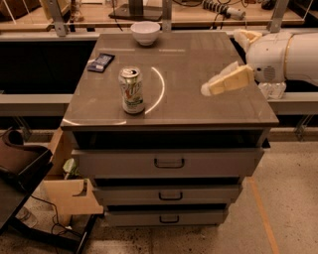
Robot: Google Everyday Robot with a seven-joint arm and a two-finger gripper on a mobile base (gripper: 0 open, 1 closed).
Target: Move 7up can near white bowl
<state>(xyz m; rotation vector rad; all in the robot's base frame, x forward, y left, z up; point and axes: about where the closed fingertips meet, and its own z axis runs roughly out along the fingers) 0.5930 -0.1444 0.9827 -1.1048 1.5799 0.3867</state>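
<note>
The 7up can (132, 91) stands upright on the grey cabinet top (198, 64), near its front left. The white bowl (145, 32) sits at the far edge of the top, well behind the can. My gripper (211, 88) reaches in from the right over the top's right side, level with the can and a good way to its right, holding nothing. My white arm (283, 57) extends off the right edge.
A flat dark packet (101, 62) lies on the top's left side between can and bowl. Below the top are three drawers (169, 162). A shelf with clutter (218, 7) runs behind. A cardboard box (69, 191) and dark chair (17, 166) stand at lower left.
</note>
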